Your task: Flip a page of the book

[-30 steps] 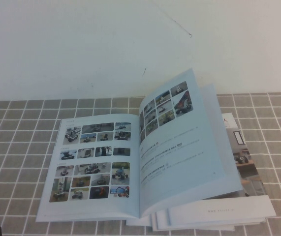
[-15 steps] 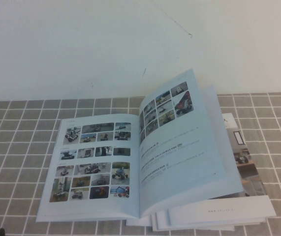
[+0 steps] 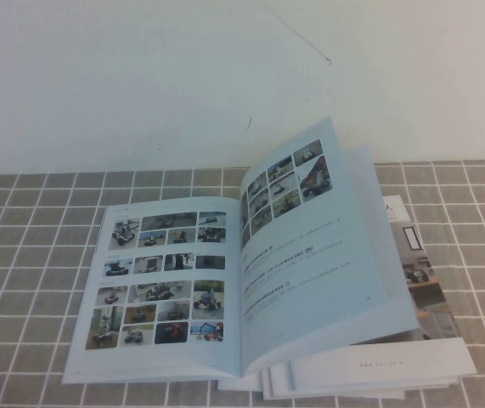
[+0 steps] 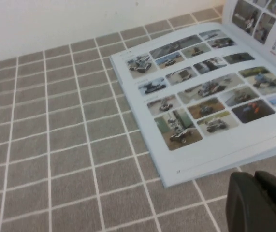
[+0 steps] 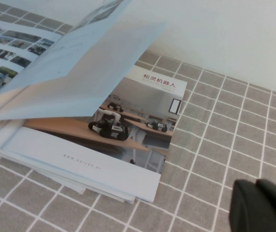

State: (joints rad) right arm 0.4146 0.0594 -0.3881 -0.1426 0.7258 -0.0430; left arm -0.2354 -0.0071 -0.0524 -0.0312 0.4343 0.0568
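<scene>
Book point(image 3: 242, 289), lying open on the grey checked cloth point(image 3: 30, 255) near the middle of the bench, its spine running from the front edge toward the back wall. The page point(image 3: 161, 285) with the grid of small vehicle photos lies flat on the left half; the right-hand leaf point(image 3: 318, 263), with a few photos above text lines, stands raised and bowed, and a further leaf point(image 3: 376, 212) lifts behind it. Under the right half, toward the front right corner, lies a stack of plainer booklets point(image 3: 412, 340), the top one showing a room photo; at least three edges can be counted. Left gripper point(image 4: 258, 203): not in the high view; its wrist view places it off the book's front left corner, apart from the paper. Right gripper point(image 5: 261, 205): likewise out of the high view, over bare cloth off the booklets' corner, apart from them. Both grippers are shut. Neither holds anything visible. Count: one open book, two grippers. Judged nearer to the flat photo page: the left gripper; to the raised leaf's free edge: the right gripper.
</scene>
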